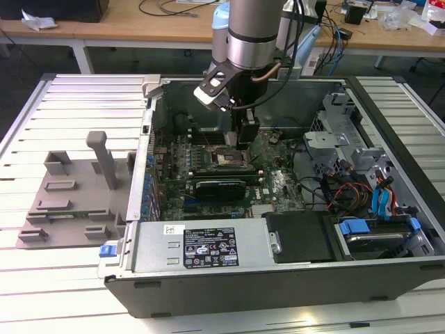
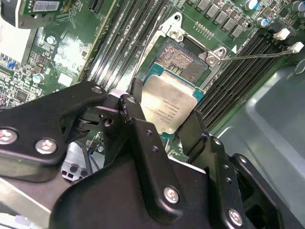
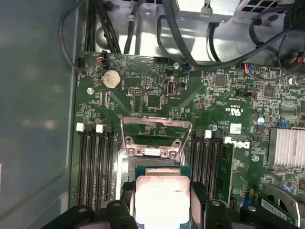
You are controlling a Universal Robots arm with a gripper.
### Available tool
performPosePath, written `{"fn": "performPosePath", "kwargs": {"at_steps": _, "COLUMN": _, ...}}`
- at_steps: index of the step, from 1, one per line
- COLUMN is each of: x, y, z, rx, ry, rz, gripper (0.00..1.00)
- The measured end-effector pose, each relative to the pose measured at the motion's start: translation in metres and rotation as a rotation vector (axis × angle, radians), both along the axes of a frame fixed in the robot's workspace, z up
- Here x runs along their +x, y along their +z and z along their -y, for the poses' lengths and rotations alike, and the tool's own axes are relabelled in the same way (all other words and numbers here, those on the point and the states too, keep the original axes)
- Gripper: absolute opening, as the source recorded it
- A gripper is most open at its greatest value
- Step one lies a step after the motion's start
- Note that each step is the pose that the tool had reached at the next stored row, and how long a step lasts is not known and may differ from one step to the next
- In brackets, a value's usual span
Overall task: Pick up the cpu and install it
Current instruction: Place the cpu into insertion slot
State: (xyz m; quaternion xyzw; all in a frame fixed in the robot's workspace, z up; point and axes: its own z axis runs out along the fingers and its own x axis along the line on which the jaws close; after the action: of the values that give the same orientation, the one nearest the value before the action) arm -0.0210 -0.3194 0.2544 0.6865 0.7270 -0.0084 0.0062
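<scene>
The cpu (image 2: 167, 106), a flat square chip with a dull silver top, sits between my gripper's (image 2: 164, 114) two black fingers (image 2: 137, 98), which are shut on its opposite edges. It hangs just over the edge of the motherboard socket (image 2: 187, 58), whose pin field is partly uncovered. In the first wrist view the cpu (image 3: 162, 202) is held by the gripper (image 3: 162, 195) in front of the raised metal load plate (image 3: 155, 136). In the exterior view the gripper (image 1: 247, 139) reaches down into the open computer case, right over the socket (image 1: 226, 158).
Memory slots (image 3: 95, 167) flank the socket on both sides. A finned heatsink (image 3: 286, 145) and cables (image 3: 214, 43) lie nearby. The case walls (image 1: 149, 139) enclose the board. A grey fixture (image 1: 73, 188) stands on the slatted table at the exterior view's left.
</scene>
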Motion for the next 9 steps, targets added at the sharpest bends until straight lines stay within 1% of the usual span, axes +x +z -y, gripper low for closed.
{"fn": "performPosePath", "kwargs": {"at_steps": 1, "x": -0.0001, "y": -0.0038, "z": 0.0, "rx": 0.0, "ry": -0.009, "rz": 0.0, "gripper": 0.55}}
{"fn": "performPosePath", "kwargs": {"at_steps": 2, "x": -0.0001, "y": -0.0102, "z": 0.0, "rx": 0.0, "ry": -0.014, "rz": 0.0, "gripper": 0.55}}
{"fn": "performPosePath", "kwargs": {"at_steps": 5, "x": -0.0001, "y": -0.0122, "z": 0.0, "rx": 0.0, "ry": -0.015, "rz": 0.0, "gripper": 0.55}}
{"fn": "performPosePath", "kwargs": {"at_steps": 9, "x": -0.0001, "y": -0.0169, "z": 0.0, "rx": 0.0001, "ry": -0.017, "rz": 0.0, "gripper": 0.55}}
